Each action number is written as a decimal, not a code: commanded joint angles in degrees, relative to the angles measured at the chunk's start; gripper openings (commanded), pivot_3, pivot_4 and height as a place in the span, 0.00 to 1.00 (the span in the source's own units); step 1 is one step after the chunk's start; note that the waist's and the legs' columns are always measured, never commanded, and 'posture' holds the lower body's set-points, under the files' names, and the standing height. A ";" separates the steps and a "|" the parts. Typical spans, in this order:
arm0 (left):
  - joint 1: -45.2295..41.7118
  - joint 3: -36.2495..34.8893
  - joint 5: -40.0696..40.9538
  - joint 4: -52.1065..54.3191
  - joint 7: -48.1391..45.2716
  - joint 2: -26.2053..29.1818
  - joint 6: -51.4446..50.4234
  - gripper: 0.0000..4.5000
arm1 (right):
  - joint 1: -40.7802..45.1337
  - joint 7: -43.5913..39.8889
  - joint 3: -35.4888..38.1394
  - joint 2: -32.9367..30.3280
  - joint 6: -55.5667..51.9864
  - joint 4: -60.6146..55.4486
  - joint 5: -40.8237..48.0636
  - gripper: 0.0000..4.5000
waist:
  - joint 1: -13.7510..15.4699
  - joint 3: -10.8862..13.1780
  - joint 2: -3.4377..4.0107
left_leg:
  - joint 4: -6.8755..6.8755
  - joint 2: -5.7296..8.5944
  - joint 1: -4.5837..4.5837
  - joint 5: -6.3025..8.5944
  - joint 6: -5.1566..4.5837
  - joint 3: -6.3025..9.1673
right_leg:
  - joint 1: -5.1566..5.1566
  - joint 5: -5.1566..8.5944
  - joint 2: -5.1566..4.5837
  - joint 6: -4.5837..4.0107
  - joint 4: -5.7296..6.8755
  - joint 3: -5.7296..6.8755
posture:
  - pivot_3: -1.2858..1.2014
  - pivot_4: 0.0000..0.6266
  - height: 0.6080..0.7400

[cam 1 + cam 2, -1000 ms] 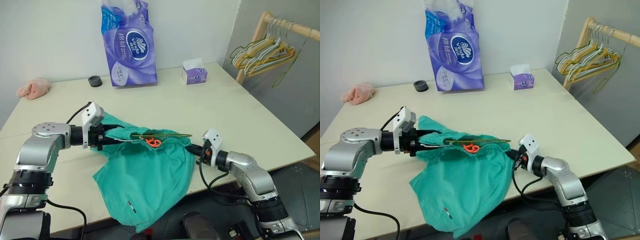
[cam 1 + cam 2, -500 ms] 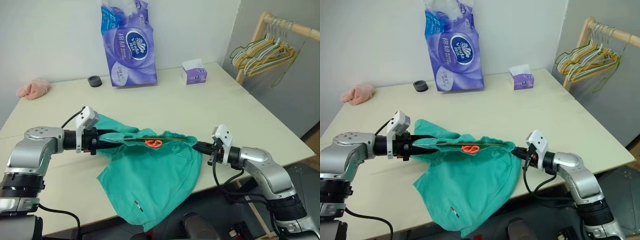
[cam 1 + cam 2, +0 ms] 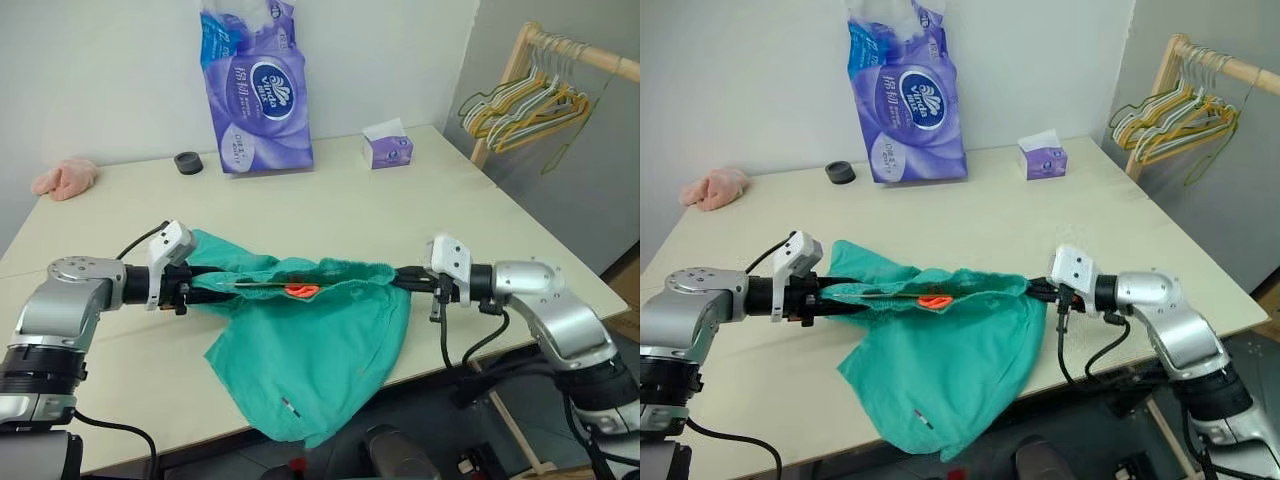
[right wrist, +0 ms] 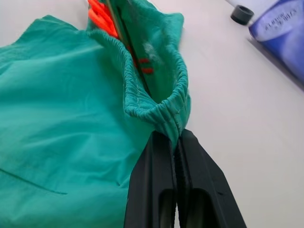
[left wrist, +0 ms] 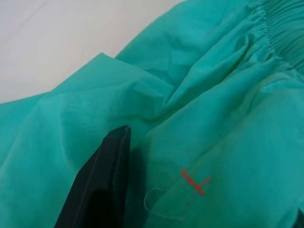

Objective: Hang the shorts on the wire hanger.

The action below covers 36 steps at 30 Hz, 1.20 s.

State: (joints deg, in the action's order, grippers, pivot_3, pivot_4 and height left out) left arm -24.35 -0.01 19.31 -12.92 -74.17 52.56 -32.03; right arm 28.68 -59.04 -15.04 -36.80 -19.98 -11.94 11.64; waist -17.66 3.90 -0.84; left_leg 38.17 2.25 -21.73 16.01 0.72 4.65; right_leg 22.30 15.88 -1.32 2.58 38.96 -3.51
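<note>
The shorts (image 3: 320,345) are stretched by their gathered waistband between the two grippers above the near edge of the table (image 3: 480,225), with one leg hanging down over that edge. The wire hanger (image 3: 262,284) is mostly hidden: a long thin stretch of wire shows inside the open waistband, beside the orange tag (image 3: 299,291), and its hook and corners are buried in the fabric. In the right wrist view the wire runs as a thin dark line through the waistband opening.

The right gripper (image 3: 1038,291) is pinched tight on the right end of the waistband; in its wrist view the two black fingers (image 4: 156,190) press together with the elastic hem caught between their tips. The left gripper (image 3: 188,285) is at the left end of the shorts, its tips covered by cloth. Its wrist view shows one black finger (image 5: 102,185) lying against the fabric with the other out of sight, so whether it is clamped on cloth, wire or both cannot be told.

Beyond the shorts on the pale table stand a tall purple pack of tissue rolls (image 3: 255,85), a small dark round thing (image 3: 188,162) just left of it, a purple tissue box (image 3: 388,148) to its right, and a pink fluffy cloth (image 3: 65,177) at the far left corner. To the right of the table a wooden rail (image 3: 575,50) carries a bunch of hangers (image 3: 525,100), cut off by the frame edge.
</note>
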 commanded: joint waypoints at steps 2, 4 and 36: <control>-1.91 0.72 -0.45 1.17 0.63 -0.82 0.34 0.46 | 4.65 -1.74 -2.98 1.45 -4.09 -3.28 0.17 0.00 | 0.15 0.00 -0.01 | 0.00 0.00 -0.02 0.00 0.00 0.02 | 0.01 0.00 0.00 0.00 0.00 0.01 | 0.39 0.05 1.00; -2.13 0.69 -0.50 1.01 1.18 -1.32 0.14 0.46 | 4.96 -3.20 -3.80 1.31 -5.11 -4.85 1.07 0.00 | 0.28 -0.02 -0.04 | 0.02 0.00 -0.08 0.00 0.00 0.05 | 0.03 0.00 -0.01 0.00 -0.02 0.04 | 0.39 0.05 1.00; -1.00 1.90 -1.85 1.08 3.35 -2.88 1.26 0.46 | 8.01 6.47 -16.41 7.88 -8.18 10.96 -16.08 0.75 | -0.06 -0.03 -0.04 | 0.02 0.04 -0.05 0.00 0.00 0.04 | 0.04 0.00 -0.05 0.00 0.00 0.03 | 0.39 0.05 1.00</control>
State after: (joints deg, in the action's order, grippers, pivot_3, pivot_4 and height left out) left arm -25.00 2.30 17.54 -12.92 -70.70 49.55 -31.88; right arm 35.26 -53.68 -30.96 -29.64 -31.00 -2.09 -3.04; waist -17.72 3.87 -0.88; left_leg 38.19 2.28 -21.78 16.01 0.73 4.69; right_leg 22.34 15.88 -1.37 2.58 38.97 -3.47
